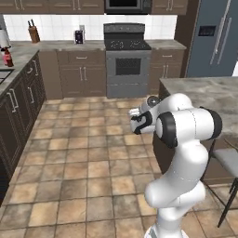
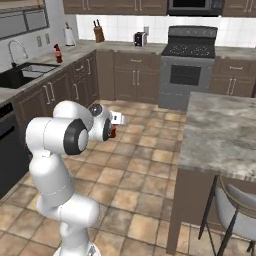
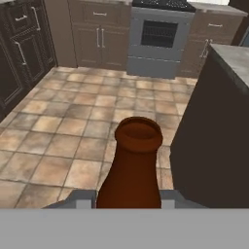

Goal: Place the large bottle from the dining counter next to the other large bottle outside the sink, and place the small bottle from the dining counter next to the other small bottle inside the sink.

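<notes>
My gripper (image 3: 127, 200) is shut on a short brown bottle, the small bottle (image 3: 132, 160), whose thin neck and open rim point away from the hand. The gripper (image 1: 135, 122) hangs over the tiled floor, left of the dining counter (image 1: 204, 90). A bit of the small bottle (image 2: 113, 132) shows red and dark under the hand. On the wall counter a tall dark bottle with a red band (image 2: 58, 53) stands beside the black sink (image 2: 22, 75) and its chrome tap (image 2: 15, 49). That tall bottle (image 1: 7, 56) also shows at the far left.
The stove (image 1: 126, 60) stands against the back wall between brown cabinets (image 1: 81, 72). A fridge (image 1: 216, 39) is at the right. A grey stool (image 2: 237, 207) stands by the grey marbled dining counter (image 2: 220, 130). A knife block (image 2: 98, 34) sits on the back counter.
</notes>
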Controlling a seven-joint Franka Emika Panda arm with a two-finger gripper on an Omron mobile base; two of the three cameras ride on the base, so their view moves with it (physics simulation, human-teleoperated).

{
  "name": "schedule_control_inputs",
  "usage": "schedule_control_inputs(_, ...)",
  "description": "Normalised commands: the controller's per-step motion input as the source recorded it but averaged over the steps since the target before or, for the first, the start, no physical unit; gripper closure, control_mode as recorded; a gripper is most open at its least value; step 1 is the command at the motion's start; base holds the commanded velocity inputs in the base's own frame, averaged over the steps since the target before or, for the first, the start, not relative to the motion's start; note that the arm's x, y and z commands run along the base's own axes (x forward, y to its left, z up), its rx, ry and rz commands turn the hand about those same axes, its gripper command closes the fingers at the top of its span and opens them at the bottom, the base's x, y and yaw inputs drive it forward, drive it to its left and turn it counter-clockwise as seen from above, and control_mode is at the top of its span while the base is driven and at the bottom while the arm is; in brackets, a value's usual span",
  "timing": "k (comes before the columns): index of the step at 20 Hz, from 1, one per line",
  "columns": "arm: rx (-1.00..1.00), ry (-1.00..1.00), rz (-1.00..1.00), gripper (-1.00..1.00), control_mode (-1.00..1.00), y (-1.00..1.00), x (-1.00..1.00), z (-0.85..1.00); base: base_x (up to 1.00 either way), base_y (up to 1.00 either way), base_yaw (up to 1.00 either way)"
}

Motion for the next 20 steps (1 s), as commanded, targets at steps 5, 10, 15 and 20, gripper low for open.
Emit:
schedule_control_inputs(5,0.0,0.0,0.0,1.0,1.0,0.0,0.0,0.0,0.6,0.16,0.2)
schedule_control_inputs(10,0.0,0.0,0.0,1.0,1.0,0.0,0.0,0.0,0.67,0.18,0.21)
schedule_control_inputs(15,0.0,0.0,0.0,1.0,1.0,0.0,0.0,0.0,0.67,0.2,0.21)
schedule_control_inputs(20,0.0,0.0,0.0,1.0,1.0,0.0,0.0,0.0,0.69,0.25,0.2)
